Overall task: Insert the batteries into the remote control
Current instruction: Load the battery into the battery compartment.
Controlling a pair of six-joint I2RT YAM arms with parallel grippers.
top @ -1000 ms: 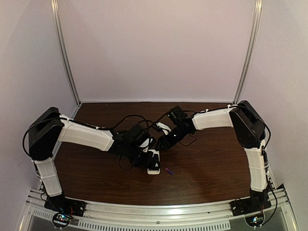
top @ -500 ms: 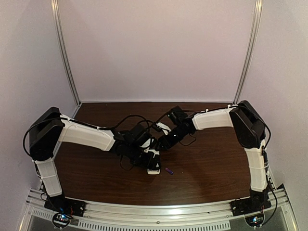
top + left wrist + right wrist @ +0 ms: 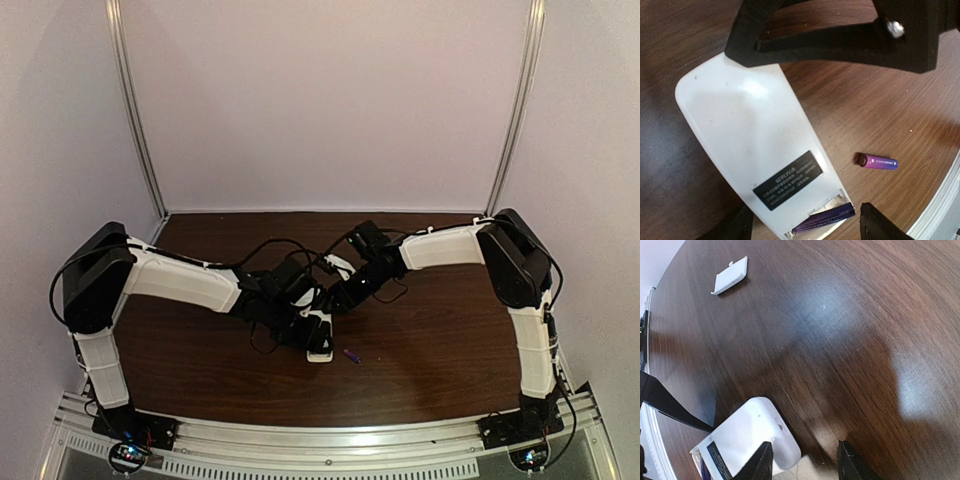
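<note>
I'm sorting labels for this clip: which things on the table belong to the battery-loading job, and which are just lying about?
Belong to the job:
remote control, back face up
purple battery, lying in its open compartment
loose battery, on the table beside the remote

Just lying about:
small white flat piece, off by itself

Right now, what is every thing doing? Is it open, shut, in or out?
remote control: lying back side up, battery slot open
inside battery: lying in the slot
loose battery: out, lying on the table beside the remote
small white cover: off, lying by itself on the table
left fingers: open, one on each side of the remote's slot end
right fingers: open, at the remote's other end
</note>
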